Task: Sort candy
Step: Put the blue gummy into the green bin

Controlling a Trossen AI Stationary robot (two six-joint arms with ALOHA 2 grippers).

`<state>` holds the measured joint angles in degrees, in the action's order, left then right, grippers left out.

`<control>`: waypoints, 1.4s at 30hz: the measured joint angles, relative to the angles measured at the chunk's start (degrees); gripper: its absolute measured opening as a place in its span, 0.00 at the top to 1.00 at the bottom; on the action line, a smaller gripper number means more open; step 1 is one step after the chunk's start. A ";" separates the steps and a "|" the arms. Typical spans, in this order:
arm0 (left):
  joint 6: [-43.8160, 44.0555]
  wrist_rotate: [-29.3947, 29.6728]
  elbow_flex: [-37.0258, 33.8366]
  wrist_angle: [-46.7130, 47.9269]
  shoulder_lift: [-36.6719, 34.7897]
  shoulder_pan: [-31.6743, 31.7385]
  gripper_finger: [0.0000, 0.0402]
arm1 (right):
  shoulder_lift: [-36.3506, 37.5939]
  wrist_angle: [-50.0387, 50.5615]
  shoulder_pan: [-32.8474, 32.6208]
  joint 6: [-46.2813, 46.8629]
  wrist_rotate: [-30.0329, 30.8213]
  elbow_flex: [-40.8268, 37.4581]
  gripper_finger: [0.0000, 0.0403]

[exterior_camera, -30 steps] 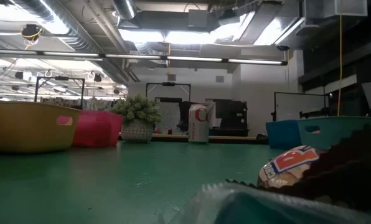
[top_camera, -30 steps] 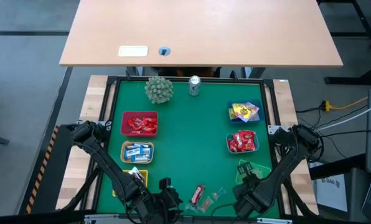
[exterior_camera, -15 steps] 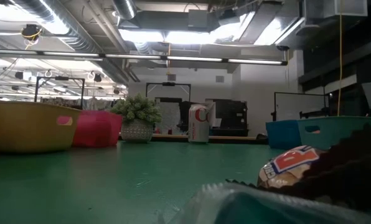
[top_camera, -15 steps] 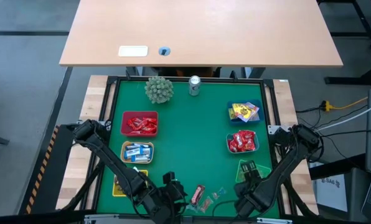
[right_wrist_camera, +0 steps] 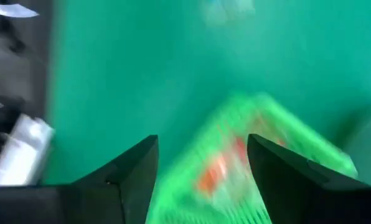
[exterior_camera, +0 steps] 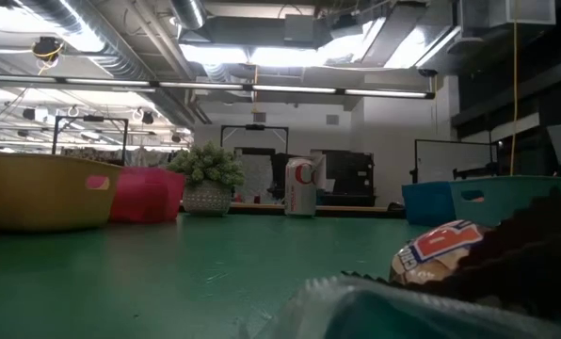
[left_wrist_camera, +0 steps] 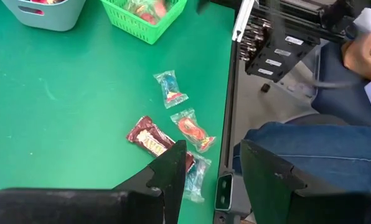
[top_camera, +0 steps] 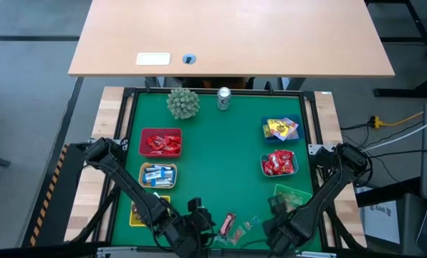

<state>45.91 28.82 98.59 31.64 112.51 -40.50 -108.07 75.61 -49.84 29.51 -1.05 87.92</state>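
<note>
Candy [left_wrist_camera: 176, 127] lies loose on the green desk [left_wrist_camera: 67, 106] just ahead of the left hand [left_wrist_camera: 211, 171], close to the desk's edge; a clumsy approach could nudge a piece off. Its fingers stand apart, empty. The right hand [right_wrist_camera: 201, 165] hangs parted and empty over the green basket [right_wrist_camera: 260, 149].

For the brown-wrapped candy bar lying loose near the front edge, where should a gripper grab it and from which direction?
Grip the brown-wrapped candy bar across its narrow width at mid-length, coming straight down from above. It lies flat on the green mat, long and slim, so its long sides offer parallel faces. The clear-wrapped sweets beside it probably leave little room.
</note>
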 joint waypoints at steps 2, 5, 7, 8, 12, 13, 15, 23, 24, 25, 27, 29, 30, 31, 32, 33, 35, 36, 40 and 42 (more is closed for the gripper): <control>-0.02 0.03 0.00 0.00 0.00 0.16 0.66 | 0.00 -5.90 0.00 -1.58 0.61 0.00 0.39; -0.02 0.04 0.00 0.00 0.00 0.41 0.66 | 0.00 -13.67 -0.02 -4.86 4.16 0.00 0.39; -0.02 0.04 0.00 0.00 0.00 0.43 0.66 | 0.00 -17.61 0.00 -7.03 7.28 0.00 0.39; -0.06 0.04 0.00 0.00 0.00 0.43 0.66 | 0.00 -18.85 0.03 -7.61 8.94 0.00 0.39; -2.24 0.07 0.00 0.00 0.00 0.43 0.66 | -0.96 -20.64 1.02 -8.95 11.56 0.02 0.39; -2.81 0.07 0.00 0.03 0.00 0.43 0.66 | -1.63 -20.63 1.54 -8.97 11.53 0.02 0.39; -3.02 0.07 0.00 0.02 0.00 0.43 0.66 | -3.06 -20.54 2.10 -9.58 11.45 0.02 0.39; -5.99 0.26 0.00 0.00 0.00 0.49 0.66 | -9.36 -20.48 5.41 -16.23 7.07 0.02 0.39; -6.04 0.35 0.00 0.00 0.00 0.49 0.66 | -9.82 -20.40 5.85 -16.61 7.03 0.00 0.39; -6.05 0.46 0.00 -0.02 0.00 0.49 0.66 | -10.19 -20.31 6.35 -16.96 7.03 0.00 0.39; -6.50 1.30 0.00 -0.05 0.00 0.60 0.66 | -10.64 -20.30 7.28 -17.51 6.88 0.00 0.39; -7.45 3.93 0.00 -0.19 0.00 0.64 0.66 | -10.84 -20.18 8.18 -17.79 5.74 0.00 0.41; -7.57 5.74 0.00 -0.18 0.00 0.67 0.66 | -10.88 -20.15 8.54 -17.83 5.03 0.00 0.42; -7.66 7.74 0.00 -0.16 -0.09 0.75 0.66 | -10.88 -20.18 8.95 -17.87 4.07 0.00 0.44; -8.15 9.24 -0.05 0.12 -0.56 0.77 0.66 | -10.88 -20.22 9.31 -17.87 3.01 0.00 0.46; -9.47 9.84 -0.08 0.45 -1.15 0.93 0.66 | -10.88 -20.24 9.60 -17.89 1.85 0.00 0.48; -13.32 10.35 -0.09 0.43 -3.28 1.23 0.66 | -10.88 -20.29 9.88 -17.87 0.01 0.00 0.52; -15.10 10.94 -0.07 0.40 -4.39 1.31 0.66 | -10.88 -20.33 9.88 -17.91 -0.12 0.00 0.54; -22.20 13.66 -0.04 2.71 -8.58 1.41 0.66 | -10.98 -21.80 9.80 -18.39 -1.33 -1.18 0.60; -25.79 15.39 -0.15 4.83 -10.19 1.50 0.66 | -11.08 -22.03 9.77 -18.50 -2.65 -2.13 0.62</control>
<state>20.12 44.21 98.44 36.47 102.32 -39.00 -119.15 53.58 -40.07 11.01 -3.70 85.79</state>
